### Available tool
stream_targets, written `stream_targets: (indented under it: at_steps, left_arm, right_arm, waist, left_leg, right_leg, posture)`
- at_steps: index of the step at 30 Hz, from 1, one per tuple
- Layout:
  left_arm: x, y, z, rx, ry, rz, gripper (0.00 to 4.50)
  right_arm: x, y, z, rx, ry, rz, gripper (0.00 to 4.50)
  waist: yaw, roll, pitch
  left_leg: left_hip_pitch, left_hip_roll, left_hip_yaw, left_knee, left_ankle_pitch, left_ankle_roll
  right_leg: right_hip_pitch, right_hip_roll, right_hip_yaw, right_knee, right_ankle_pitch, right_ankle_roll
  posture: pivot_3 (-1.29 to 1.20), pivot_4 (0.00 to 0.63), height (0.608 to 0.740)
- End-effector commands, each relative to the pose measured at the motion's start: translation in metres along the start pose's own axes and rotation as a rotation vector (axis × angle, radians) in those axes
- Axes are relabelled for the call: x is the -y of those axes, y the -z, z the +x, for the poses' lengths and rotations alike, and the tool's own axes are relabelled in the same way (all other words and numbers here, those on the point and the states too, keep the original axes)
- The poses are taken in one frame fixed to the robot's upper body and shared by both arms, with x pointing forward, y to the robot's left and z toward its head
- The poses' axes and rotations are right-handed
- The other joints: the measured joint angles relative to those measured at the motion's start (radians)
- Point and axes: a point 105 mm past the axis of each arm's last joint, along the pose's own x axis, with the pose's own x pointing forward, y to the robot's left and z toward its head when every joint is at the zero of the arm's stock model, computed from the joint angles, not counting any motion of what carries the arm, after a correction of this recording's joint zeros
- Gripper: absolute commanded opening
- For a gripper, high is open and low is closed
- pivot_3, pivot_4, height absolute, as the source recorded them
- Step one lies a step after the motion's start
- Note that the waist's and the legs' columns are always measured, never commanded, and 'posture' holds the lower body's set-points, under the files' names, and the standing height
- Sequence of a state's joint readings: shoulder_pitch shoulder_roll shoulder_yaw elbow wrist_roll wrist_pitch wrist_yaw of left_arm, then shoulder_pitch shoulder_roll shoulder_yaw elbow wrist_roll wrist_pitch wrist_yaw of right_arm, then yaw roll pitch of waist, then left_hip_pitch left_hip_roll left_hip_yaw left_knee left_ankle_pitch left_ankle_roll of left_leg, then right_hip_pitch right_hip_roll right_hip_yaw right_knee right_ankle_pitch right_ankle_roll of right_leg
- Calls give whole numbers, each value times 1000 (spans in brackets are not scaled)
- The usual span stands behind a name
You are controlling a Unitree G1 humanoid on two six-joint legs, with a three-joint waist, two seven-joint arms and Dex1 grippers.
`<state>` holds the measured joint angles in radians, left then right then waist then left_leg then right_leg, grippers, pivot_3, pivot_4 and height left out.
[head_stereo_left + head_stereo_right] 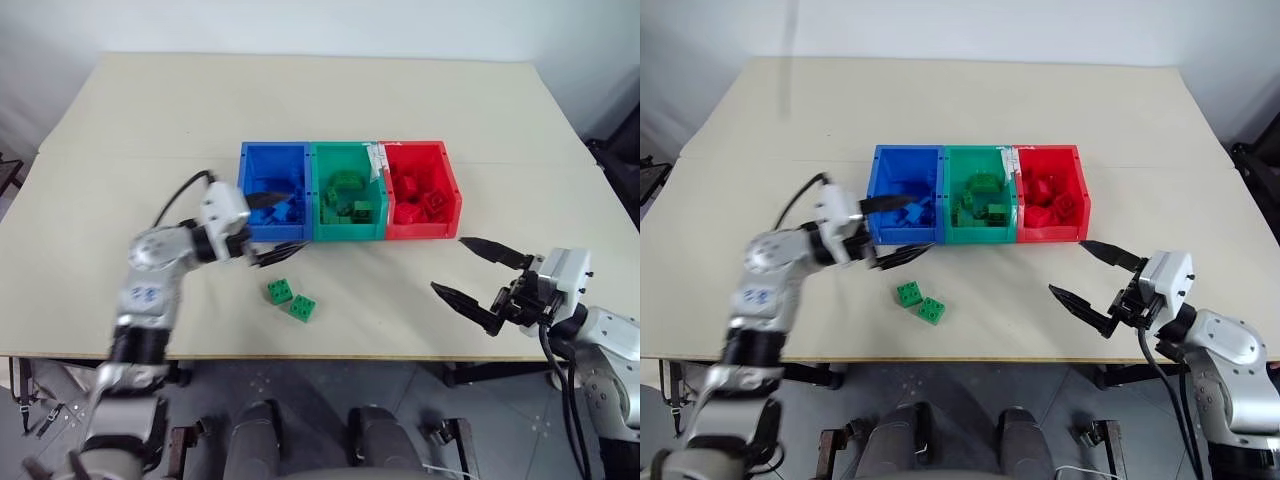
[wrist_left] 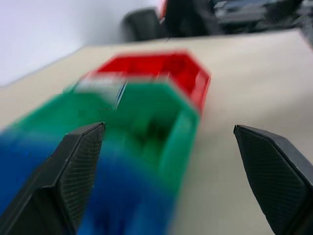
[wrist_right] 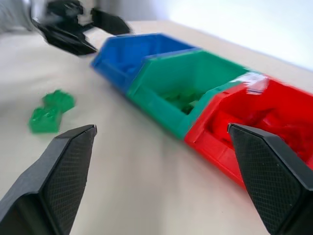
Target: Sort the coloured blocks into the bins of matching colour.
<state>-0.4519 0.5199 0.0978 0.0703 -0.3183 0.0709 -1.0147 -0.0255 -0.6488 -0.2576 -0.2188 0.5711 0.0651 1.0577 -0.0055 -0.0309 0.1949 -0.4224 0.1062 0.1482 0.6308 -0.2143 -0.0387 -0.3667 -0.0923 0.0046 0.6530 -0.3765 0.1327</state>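
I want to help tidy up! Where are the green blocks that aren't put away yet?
Two green blocks lie side by side on the table in the left eye view, just in front of the blue bin and green bin, near the left gripper.

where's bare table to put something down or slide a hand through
Bare table lies behind the bins, and wide strips run on either side of them. In front, the patch between the two green blocks and the open right hand is free. It is crowded at the blue bin's front corner, where the open left hand sits just behind the blocks.
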Motion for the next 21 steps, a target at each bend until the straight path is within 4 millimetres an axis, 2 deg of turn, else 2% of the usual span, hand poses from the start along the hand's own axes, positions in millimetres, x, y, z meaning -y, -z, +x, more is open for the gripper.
stream_targets:
  at_steps: [1, 4, 7, 11, 15, 21]
  left_arm:
    - [13, -13, -21, 6, 4, 41, 4486]
    - [24, 12, -72, -135, -70, 24, 4486]
    - [23, 22, -96, -193, -124, -4, 4486]
    - [28, 23, -111, -220, -115, -22, 4486]
    - [35, 21, -109, -229, -46, -42, 4486]
    - [61, 8, -66, -203, 208, 11, 4486]
  right_arm:
    - [-5, -4, 6, 8, -118, -41, 4500]
    - [-12, -1, 15, -5, -261, -22, 4500]
    - [-14, 1, 16, -20, -320, -13, 4500]
    - [-13, 3, 17, -27, -344, -10, 4500]
    - [-12, 2, 14, -33, -340, -13, 4500]
    - [-14, 2, 0, -78, -312, -4, 4500]
  waist:
    - [8, 0, 0]
    - [-6, 0, -1]
    - [-15, 0, 0]
    - [-15, 0, 0]
    - [-23, 0, 0]
    - [-17, 0, 0]
  left_leg:
    - [0, -1, 0, 0, 0, 1]
    - [2, -2, 0, 0, -1, 2]
    - [3, -1, -1, -2, -3, 3]
    - [3, -1, -2, -2, -4, 5]
    - [3, -1, -1, -3, -6, 5]
    - [2, -1, 0, -3, -6, 4]
  right_leg:
    - [1, -1, 0, 0, 0, 0]
    - [4, -3, 1, -1, 0, -1]
    - [4, -3, -1, -1, -1, -3]
    - [4, -4, -3, -1, -2, -5]
    - [3, -5, -3, -2, -2, -5]
    - [2, -5, -3, -2, -2, -6]
  posture:
    - [0, 150, 740]
    - [0, 150, 740]
    - [0, 150, 740]
    - [0, 150, 740]
    - [0, 150, 740]
    - [0, 150, 740]
